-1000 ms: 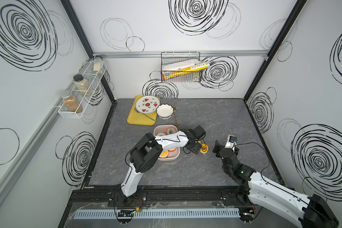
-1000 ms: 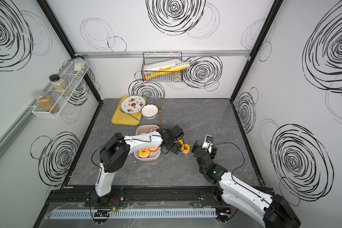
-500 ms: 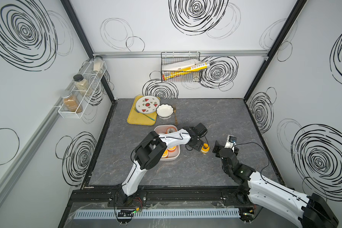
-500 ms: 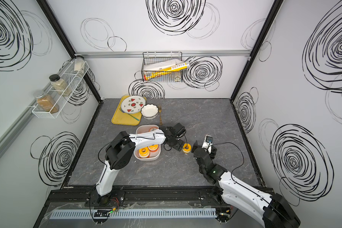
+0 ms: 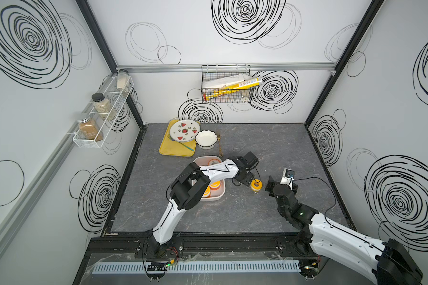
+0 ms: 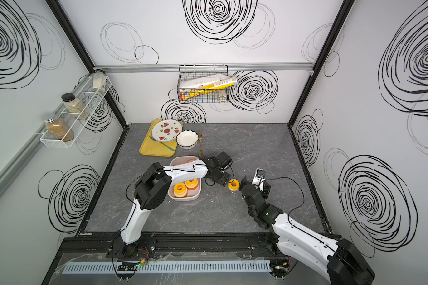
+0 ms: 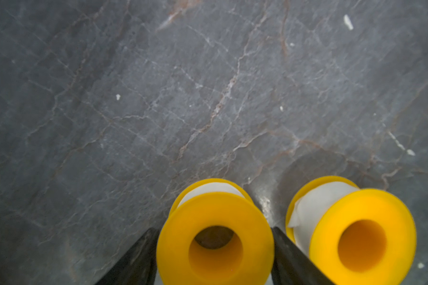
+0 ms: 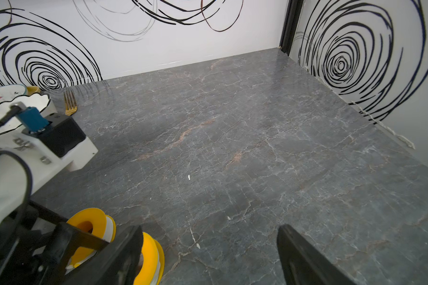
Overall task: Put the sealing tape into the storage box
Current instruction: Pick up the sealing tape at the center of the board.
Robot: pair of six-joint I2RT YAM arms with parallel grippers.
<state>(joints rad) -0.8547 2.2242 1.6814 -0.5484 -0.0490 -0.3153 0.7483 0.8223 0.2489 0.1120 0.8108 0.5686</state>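
A yellow-flanged round spool of white sealing tape sits, not yet gripped, between the black jaws of the left gripper at the left wrist frame's lower edge. A second yellow spool is seen just beside it, lower right. The jaws of the right gripper are spread wide, empty. Further spools are held in the white shallow rectangular plastic storage box, left of centre in both top views.

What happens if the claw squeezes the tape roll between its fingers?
The tape roll probably won't squash: its plastic rims look hard. It looks smooth and round, so it might slip out, or roll away if tipped sideways.
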